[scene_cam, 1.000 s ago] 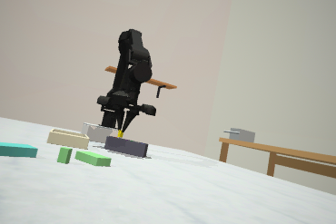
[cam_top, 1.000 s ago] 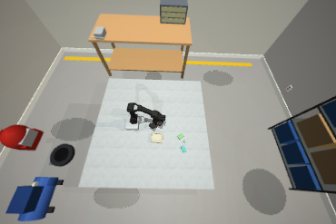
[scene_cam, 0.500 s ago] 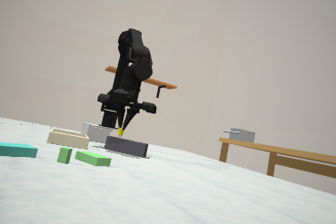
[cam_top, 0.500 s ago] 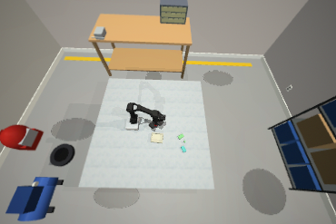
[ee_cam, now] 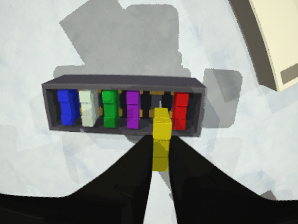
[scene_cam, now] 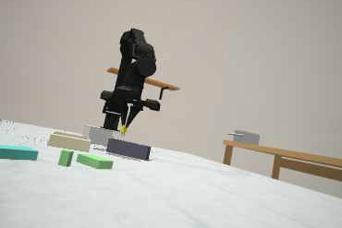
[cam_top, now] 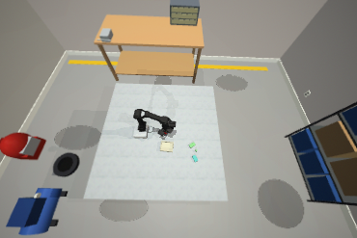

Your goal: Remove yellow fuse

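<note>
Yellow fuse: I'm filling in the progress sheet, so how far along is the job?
Done: the jaws are shut on the yellow fuse, and the exterior view shows it lifted above the fuse block. In hand: carrying it. Left: moving it to the tray and releasing, avoiding the red fuse beside its slot.

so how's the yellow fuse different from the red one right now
The yellow fuse is clamped between the gripper fingers, while the red fuse is untouched. The yellow fuse is lifted above the fuse block, as the exterior view shows; the red fuse sits in its slot, beside the empty one. Both look like small blocks of similar shape.
</note>
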Tool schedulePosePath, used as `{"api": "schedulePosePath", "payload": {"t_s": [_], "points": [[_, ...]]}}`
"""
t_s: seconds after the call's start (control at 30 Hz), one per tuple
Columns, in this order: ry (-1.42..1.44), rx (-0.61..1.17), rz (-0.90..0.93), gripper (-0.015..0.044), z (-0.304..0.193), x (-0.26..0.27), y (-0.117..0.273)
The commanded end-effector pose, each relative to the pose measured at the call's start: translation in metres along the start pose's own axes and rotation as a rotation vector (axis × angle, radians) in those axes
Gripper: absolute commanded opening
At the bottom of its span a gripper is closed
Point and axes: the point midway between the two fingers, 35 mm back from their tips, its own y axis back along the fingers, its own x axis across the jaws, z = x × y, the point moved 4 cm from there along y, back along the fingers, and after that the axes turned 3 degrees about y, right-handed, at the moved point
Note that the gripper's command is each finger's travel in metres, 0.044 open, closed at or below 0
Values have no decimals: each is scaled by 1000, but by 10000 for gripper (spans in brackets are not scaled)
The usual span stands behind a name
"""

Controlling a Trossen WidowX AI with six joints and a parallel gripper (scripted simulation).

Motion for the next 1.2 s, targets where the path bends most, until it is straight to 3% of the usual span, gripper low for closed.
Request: {"api": "schedulePosePath", "payload": {"t_s": [0.0, 0.4, 1.17], "points": [[-3, 1, 6, 0, 0, 1, 7], [-3, -1, 4, 0, 22, -17, 13], [-3, -7, -5, 0, 92, -119, 13]]}}
